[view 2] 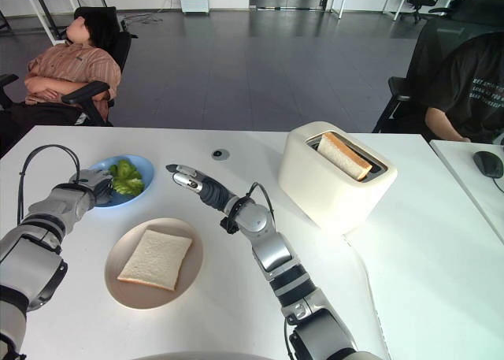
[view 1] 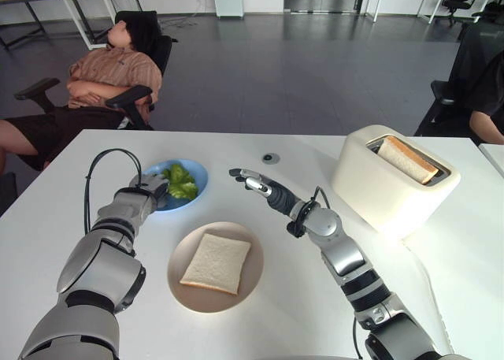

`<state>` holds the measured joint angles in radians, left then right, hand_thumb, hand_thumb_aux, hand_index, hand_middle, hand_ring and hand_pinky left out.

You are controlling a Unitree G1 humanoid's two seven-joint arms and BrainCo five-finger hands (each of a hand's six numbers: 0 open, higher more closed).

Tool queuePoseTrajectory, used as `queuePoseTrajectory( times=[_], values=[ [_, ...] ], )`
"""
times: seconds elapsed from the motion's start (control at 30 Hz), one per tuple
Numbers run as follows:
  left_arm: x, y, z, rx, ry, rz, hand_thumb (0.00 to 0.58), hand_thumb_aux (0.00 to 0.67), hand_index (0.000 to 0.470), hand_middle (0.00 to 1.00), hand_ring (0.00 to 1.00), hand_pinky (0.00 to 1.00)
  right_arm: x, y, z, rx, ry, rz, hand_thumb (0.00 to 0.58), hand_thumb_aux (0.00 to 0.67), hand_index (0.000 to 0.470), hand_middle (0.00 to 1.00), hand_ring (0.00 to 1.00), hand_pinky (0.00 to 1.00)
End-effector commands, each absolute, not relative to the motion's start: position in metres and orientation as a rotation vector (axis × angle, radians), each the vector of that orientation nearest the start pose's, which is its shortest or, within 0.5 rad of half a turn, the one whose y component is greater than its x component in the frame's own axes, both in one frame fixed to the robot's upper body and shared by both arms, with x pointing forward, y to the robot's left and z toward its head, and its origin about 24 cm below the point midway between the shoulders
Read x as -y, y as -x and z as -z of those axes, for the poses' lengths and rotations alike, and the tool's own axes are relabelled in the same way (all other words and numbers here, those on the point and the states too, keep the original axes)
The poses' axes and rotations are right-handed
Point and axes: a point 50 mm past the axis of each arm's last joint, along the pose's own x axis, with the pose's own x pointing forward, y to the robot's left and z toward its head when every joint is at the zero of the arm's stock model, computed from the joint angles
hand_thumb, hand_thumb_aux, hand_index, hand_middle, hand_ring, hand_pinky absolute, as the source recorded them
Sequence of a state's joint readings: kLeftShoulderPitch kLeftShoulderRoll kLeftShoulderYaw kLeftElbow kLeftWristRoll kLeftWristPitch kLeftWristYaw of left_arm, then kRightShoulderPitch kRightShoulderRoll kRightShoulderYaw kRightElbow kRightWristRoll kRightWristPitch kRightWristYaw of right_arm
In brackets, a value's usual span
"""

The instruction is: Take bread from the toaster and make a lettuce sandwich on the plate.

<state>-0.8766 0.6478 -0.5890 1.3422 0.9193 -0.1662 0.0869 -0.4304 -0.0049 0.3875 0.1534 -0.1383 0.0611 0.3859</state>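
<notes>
Fingers (view 1: 242,174) of the right hand (view 1: 264,188) are stretched out straight and hold nothing. They point toward the blue bowl (view 1: 198,169) while the hand hovers over the table (view 1: 457,257), between the bowl and the toaster (view 1: 378,194). The left hand (view 1: 148,191) sits right at the near rim of the bowl, up against the lettuce (view 1: 181,182). Whether its fingers grip a leaf or just rest there cannot be told from this angle. In front of the bowl, between the two forearms, sits the tan plate (view 1: 252,285), with one slice of bread (view 1: 215,263) lying flat on it. Off to the right stands the cream toaster, and a second slice (view 1: 407,160) pokes up out of its slot.
</notes>
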Motion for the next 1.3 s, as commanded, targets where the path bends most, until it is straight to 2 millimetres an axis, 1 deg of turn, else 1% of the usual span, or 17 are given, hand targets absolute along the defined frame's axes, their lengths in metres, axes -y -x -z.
queuePoseTrajectory(
  times=[0.03,0.13,0.17,0.2,0.23,0.27,0.3,0.43,0.6,0.73,0.8,0.87,0.93,1.1,1.3],
  values=[
    [-0.307,-0.356,-0.075,-0.412,-1.834,0.208,0.580,0.670,0.470,0.00,0.00,0.00,0.014,-0.290,-0.100,0.168,0.332,-0.842,0.000,0.000,0.000,0.00,0.00,0.00],
    [-0.308,-0.359,-0.084,-0.397,-1.845,0.193,0.580,0.670,0.470,0.00,0.00,0.00,0.015,-0.290,-0.100,0.166,0.334,-0.843,0.000,0.000,0.000,0.00,0.00,0.00],
    [-0.308,-0.361,-0.088,-0.385,-1.848,0.186,0.575,0.607,0.426,0.00,0.00,0.00,0.015,-0.290,-0.100,0.165,0.334,-0.844,0.000,0.000,0.000,0.00,0.00,0.00],
    [-0.308,-0.363,-0.091,-0.375,-1.850,0.181,0.566,0.565,0.396,0.00,0.00,0.00,0.015,-0.290,-0.099,0.165,0.335,-0.846,0.000,0.000,0.000,0.00,0.00,0.00],
    [-0.308,-0.364,-0.094,-0.364,-1.854,0.178,0.466,0.373,0.262,0.00,0.00,0.00,0.014,-0.290,-0.099,0.165,0.335,-0.847,0.000,0.000,0.000,0.00,0.00,0.00],
    [-0.306,-0.365,-0.097,-0.352,-1.856,0.177,0.241,0.158,0.111,0.00,0.00,0.00,0.014,-0.290,-0.099,0.164,0.335,-0.846,0.000,0.000,0.000,0.00,0.00,0.00],
    [-0.304,-0.366,-0.098,-0.335,-1.860,0.176,0.000,0.000,0.000,0.00,0.00,0.00,0.014,-0.290,-0.099,0.164,0.335,-0.846,0.000,0.000,0.000,0.00,0.00,0.00],
    [-0.299,-0.368,-0.098,-0.299,-1.870,0.177,0.000,0.000,0.000,0.00,0.00,0.00,0.013,-0.290,-0.099,0.163,0.335,-0.849,0.000,0.000,0.000,0.00,0.00,0.00],
    [-0.291,-0.365,-0.082,-0.275,-1.953,0.232,0.000,0.000,0.000,0.00,0.00,0.00,0.013,-0.289,-0.100,0.164,0.330,-0.852,0.000,0.000,0.000,0.00,0.00,0.00],
    [-0.293,-0.362,-0.075,-0.300,-1.970,0.246,0.000,0.000,0.000,0.00,0.00,0.00,0.013,-0.289,-0.100,0.166,0.330,-0.856,0.000,0.000,0.000,0.00,0.00,0.00],
    [-0.296,-0.360,-0.074,-0.321,-1.986,0.230,0.000,0.000,0.000,0.00,0.00,0.00,0.012,-0.289,-0.100,0.168,0.330,-0.860,0.000,0.000,0.000,0.00,0.00,0.00],
    [-0.301,-0.362,-0.080,-0.325,-2.006,0.184,0.000,0.000,0.000,0.00,0.00,0.00,0.012,-0.288,-0.100,0.167,0.331,-0.864,0.000,0.000,0.000,0.00,0.00,0.00],
    [-0.301,-0.364,-0.085,-0.314,-2.008,0.155,0.000,0.000,0.000,0.00,0.00,0.00,0.013,-0.288,-0.099,0.165,0.333,-0.866,0.000,0.000,0.000,0.00,0.00,0.00],
    [-0.300,-0.365,-0.086,-0.301,-2.009,0.148,0.000,0.000,0.000,0.00,0.00,0.00,0.010,-0.287,-0.099,0.164,0.335,-0.878,0.000,0.000,0.000,0.00,0.00,0.00],
    [-0.296,-0.377,-0.118,-0.201,-2.034,0.083,0.000,0.000,0.000,0.00,0.00,0.00,0.011,-0.287,-0.098,0.160,0.339,-0.875,0.000,0.000,0.000,0.00,0.00,0.00]
  ],
)
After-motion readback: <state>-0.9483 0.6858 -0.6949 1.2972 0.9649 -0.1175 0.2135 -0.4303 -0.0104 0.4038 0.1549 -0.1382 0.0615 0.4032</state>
